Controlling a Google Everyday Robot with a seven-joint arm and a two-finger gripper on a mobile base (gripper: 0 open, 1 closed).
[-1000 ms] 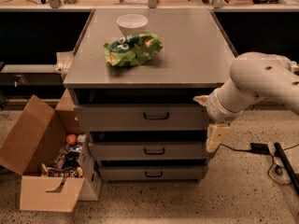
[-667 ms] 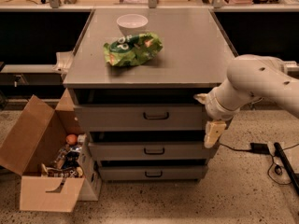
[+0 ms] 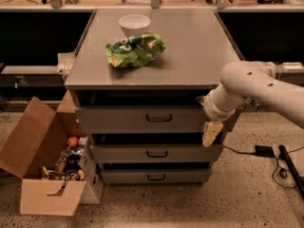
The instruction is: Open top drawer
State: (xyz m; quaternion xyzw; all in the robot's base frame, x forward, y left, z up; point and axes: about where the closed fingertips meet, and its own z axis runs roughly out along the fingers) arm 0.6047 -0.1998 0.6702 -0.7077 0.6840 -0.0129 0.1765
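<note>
Count: 3 grey metal drawers stacked in the cabinet, each w/ 1 small dark loop handle at centre. On the grey counter (image 3: 199, 42) there's 1 white bowl (image 3: 134, 23) and 1 crumpled green snack bag (image 3: 136, 49), touching, bowl behind bag. 1 open brown cardboard box (image 3: 42, 175) of clutter sits on the floor at the cabinet's left.

The top drawer (image 3: 123, 120) is directly under the counter slab and is the widest and tallest of the 3. It has a flat grey front, its handle (image 3: 159, 118) is mid-panel, and there's a dark gap above its top edge.

My claw (image 3: 212, 133) hangs at that drawer's right end, tip down past its lower edge, well apart from the handle. Its fingers are apart.

The bag has white lettering, not legible.
</note>
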